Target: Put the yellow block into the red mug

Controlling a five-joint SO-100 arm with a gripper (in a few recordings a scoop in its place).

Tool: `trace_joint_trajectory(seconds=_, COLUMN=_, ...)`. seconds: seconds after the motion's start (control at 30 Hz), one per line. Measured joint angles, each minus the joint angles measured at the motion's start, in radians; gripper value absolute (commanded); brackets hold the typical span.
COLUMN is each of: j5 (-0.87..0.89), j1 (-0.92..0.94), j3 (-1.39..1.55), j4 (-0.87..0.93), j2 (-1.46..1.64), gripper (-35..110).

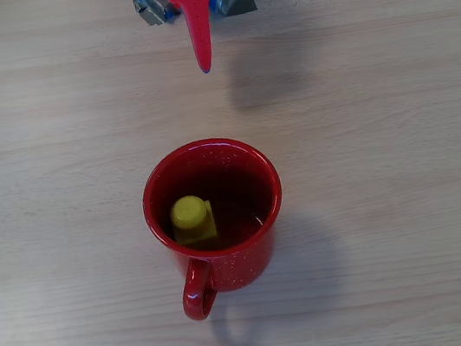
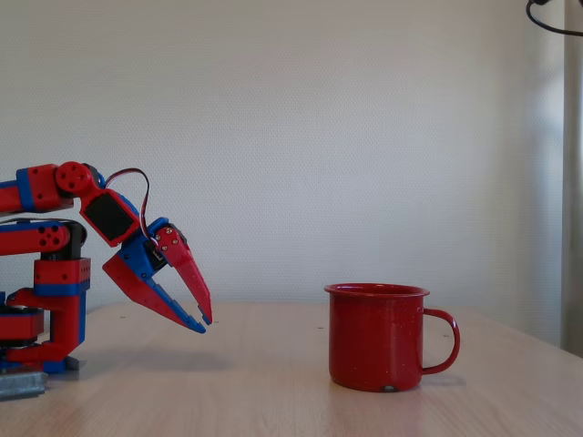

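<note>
Fixed view, left to right: red arm folded low at left edge; gripper angled down above table, fingers nearly together at tips, holding nothing. Bare wood between gripper and red mug; the two well apart. Mug upright, handle toward 3 o'clock.

Overhead view: gripper tip at 12 o'clock from mug. Yellow block inside mug, stud up, against wall at 9 o'clock. Handle at 7 o'clock. Open table all round mug.
</note>
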Motion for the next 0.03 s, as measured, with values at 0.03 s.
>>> trace_joint_trajectory(seconds=0.03, j5=0.000, j1=0.000, j3=0.000, j4=0.000, j2=0.000, gripper=0)
